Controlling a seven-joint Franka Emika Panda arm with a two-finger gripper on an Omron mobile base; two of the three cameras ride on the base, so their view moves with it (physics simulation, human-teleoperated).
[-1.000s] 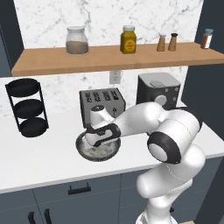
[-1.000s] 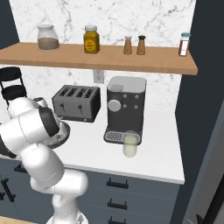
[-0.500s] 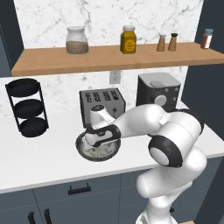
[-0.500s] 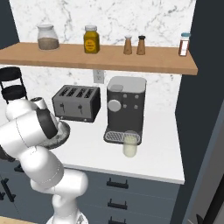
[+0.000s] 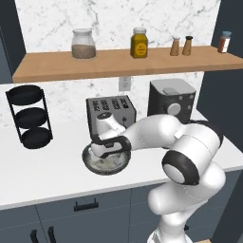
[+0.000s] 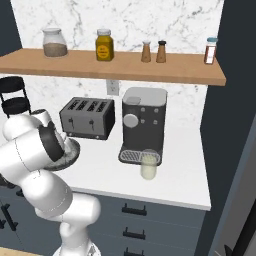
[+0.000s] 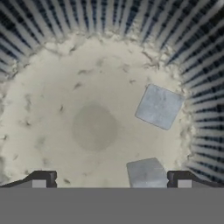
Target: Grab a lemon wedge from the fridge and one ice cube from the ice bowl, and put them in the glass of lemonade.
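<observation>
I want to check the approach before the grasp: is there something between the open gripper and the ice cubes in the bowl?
Nothing visible blocks it. In the hand view the gripper is open over the ice bowl, and one ice cube lies by the right fingertip, inside the gap. A second cube lies farther in, apart from it.

The arm's hand covers the far part of the ice bowl [image 5: 105,163] in the left base view, hiding whatever lies inside it. From the right, the white arm blocks most of the bowl, leaving a sliver of rim. In the hand view, one ice cube [image 7: 145,173] is cut off by the bottom edge. The black rack [image 6: 14,98] is cropped at the left edge of the right base view.
</observation>
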